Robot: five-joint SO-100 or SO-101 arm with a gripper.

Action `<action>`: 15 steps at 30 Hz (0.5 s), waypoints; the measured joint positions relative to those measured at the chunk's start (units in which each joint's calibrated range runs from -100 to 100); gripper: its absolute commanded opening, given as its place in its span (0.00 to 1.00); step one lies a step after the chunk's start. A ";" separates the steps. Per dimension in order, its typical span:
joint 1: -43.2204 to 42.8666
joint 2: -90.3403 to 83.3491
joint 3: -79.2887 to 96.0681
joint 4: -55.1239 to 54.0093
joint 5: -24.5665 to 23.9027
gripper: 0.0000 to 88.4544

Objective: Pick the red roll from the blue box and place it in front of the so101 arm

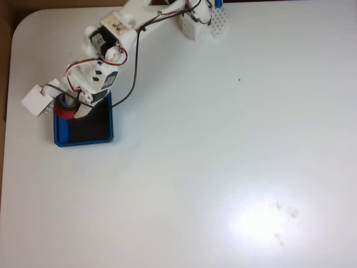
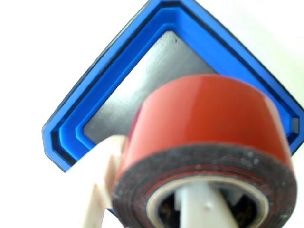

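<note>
We see the jaws clenched on the red roll (image 2: 204, 137), one finger (image 2: 202, 209) threaded through its core, so it hangs securely; the blue box (image 2: 95, 99) lies just beneath them on the counter (image 1: 223, 167).

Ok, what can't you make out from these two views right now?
- Red roll clear of the blue box floor or not: wrist view too close; fixed view too small.
- Gripper fingertips: fixed view, covered by roll and wrist.
- Arm base: cut by the top edge.
</note>
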 measured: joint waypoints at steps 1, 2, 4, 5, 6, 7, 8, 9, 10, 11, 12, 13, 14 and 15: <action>0.00 -1.19 0.45 0.00 0.00 0.01; 0.00 -2.62 0.99 0.00 0.00 0.01; 0.00 -5.76 2.42 0.08 0.00 0.01; 0.00 -7.54 3.23 0.08 0.00 0.01; 0.00 -9.31 4.04 0.08 0.00 0.01; -0.20 -11.09 4.93 0.08 0.08 0.01; -0.79 -12.96 5.74 0.08 0.08 0.01; -1.78 -14.73 6.55 0.08 0.08 0.01; -3.17 -16.60 7.35 0.08 0.08 0.01; -4.65 -18.37 8.34 0.08 0.17 0.01; -5.74 -20.15 9.33 0.08 0.33 0.01; -6.63 -21.85 10.49 0.08 0.33 0.01; -7.13 -23.62 11.48 0.08 0.33 0.01; -8.31 -25.49 12.83 0.08 0.33 0.01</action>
